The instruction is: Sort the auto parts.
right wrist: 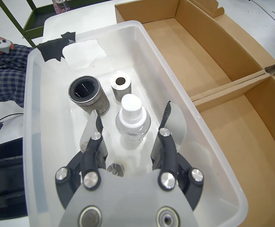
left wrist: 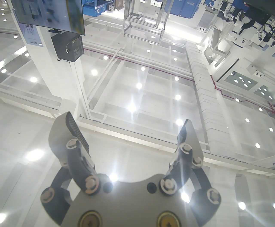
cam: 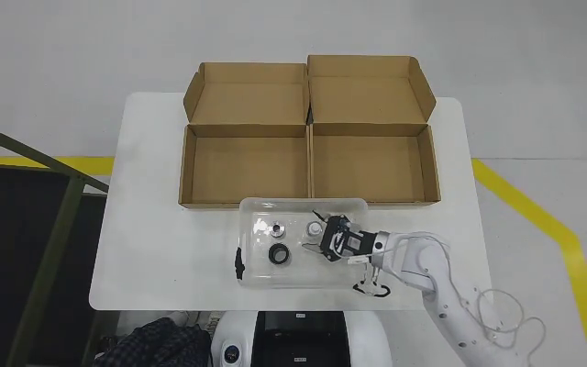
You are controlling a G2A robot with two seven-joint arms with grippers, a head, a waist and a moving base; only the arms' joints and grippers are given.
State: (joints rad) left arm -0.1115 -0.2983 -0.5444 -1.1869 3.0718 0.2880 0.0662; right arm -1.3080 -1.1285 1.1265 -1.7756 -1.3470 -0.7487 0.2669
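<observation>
Tabletop: white tabletop on a pale grey floor, with a yellow line running off past the robot's right side.
Boxes: two open cardboard boxes side by side at the far half, left box and right box, walls touching and lids folded back.
Bin: clear bin just in front of the boxes, straddling their shared wall; black tape is stuck over one rim.
Parts: all inside the bin. The white-capped bottle stands upright toward the right half. The black-lined bearing and a smaller metal sleeve stand close together beyond it. A metal disc lies on the bin floor under the wrist.
Right gripper: right gripper is above the bin, fingers spread to either side of the bottle with gaps showing, closed on nothing.
Left gripper: left gripper is turned upward, fingers wide apart and holding nothing.
Room: white gridded ceiling with round lights and a dark screen on a pillar.
View against view: from above, the whole layout and the right arm crossing the bin's near right corner; from the right wrist, the parts' shapes and the finger gaps.
</observation>
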